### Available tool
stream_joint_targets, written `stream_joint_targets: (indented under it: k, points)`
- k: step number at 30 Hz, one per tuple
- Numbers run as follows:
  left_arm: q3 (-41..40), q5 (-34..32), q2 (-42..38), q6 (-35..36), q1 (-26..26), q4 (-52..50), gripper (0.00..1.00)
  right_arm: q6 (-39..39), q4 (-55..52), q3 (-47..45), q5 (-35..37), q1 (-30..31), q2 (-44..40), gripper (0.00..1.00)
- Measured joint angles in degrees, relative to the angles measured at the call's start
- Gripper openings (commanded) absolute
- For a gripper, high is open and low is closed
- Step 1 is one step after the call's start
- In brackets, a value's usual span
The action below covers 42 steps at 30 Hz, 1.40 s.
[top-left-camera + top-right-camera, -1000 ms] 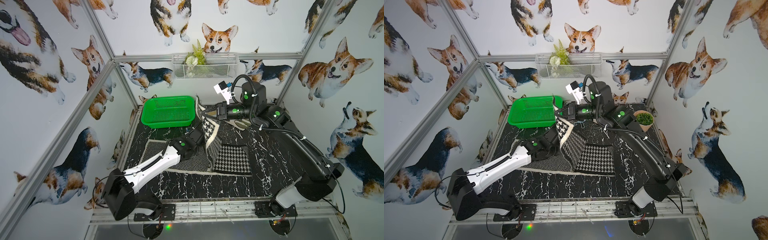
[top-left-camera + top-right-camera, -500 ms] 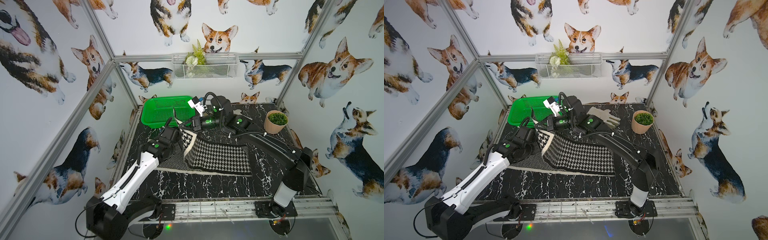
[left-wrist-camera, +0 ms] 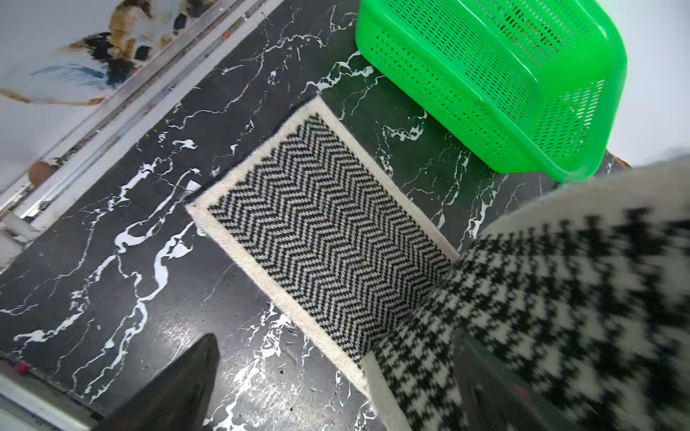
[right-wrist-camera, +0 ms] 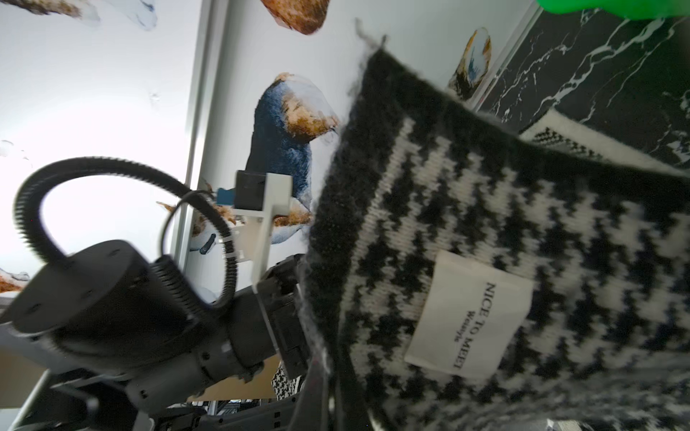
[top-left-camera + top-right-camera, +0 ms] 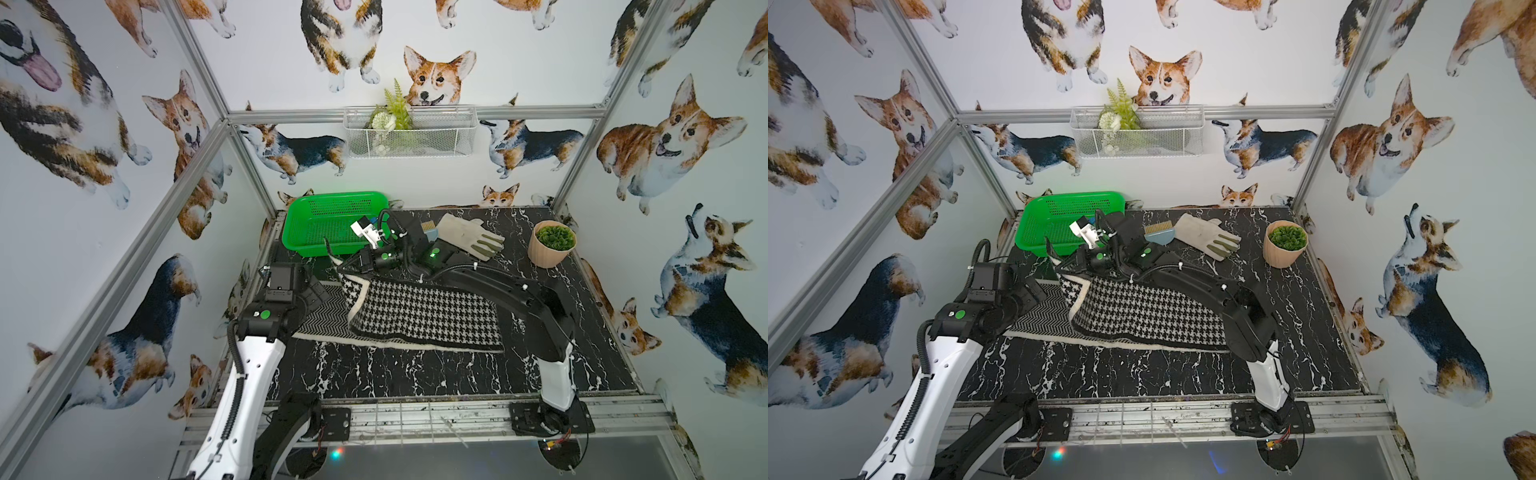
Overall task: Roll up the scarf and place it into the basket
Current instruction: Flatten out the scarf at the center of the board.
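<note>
The right end effector [image 5: 347,266], clamped on a corner of the scarf [image 5: 424,311], folds houndstooth over herringbone; the scarf's length runs back beneath its arm. The basket [image 5: 332,220] lies just beyond. The left end effector [image 5: 313,291] waits beside, spread wide.

In both top views the right arm lies across the far edge of the scarf [image 5: 424,313], leaving in view where the right claw [image 5: 338,266] meets the cloth. The small brush [image 5: 1158,232] near the tabletop's far edge is half covered by the arm. In the left wrist view the houndstooth fold is blurred and cut off, as is the basket [image 3: 522,74]. The left claw [image 3: 328,373] shows only two fingers, one smeared.
</note>
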Motion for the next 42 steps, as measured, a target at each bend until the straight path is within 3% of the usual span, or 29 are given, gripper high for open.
stream_joint_targets:
  k: [11,18,21,26,31,36,42]
  points:
    - [0.26,-0.13,-1.01,0.85,2.25,-0.92,1.00,5.55,5.25,6.73,-1.57,4.07,13.42,0.01]
    - [0.26,-0.31,-1.07,1.73,3.21,-0.81,1.00,11.10,10.64,12.09,-1.66,4.50,22.29,0.30]
    - [0.48,-0.66,-1.09,2.36,3.72,-0.83,1.00,12.94,11.89,15.41,-1.68,4.68,25.38,0.49]
    - [1.31,-1.20,-1.57,2.86,5.14,-0.96,1.00,12.07,11.67,17.59,-1.68,4.52,25.70,0.62]
    - [1.18,-1.42,-1.81,3.26,5.70,-1.03,1.00,5.57,4.09,10.86,1.88,1.60,18.01,0.75]
    - [0.11,-1.88,-0.57,4.04,5.88,-0.59,1.00,-4.68,-8.33,-9.49,13.77,-3.72,-2.03,0.83]
    - [-1.84,-1.18,3.10,3.87,5.92,1.90,1.00,-10.73,-20.20,-35.08,30.21,-10.05,-26.67,0.82]
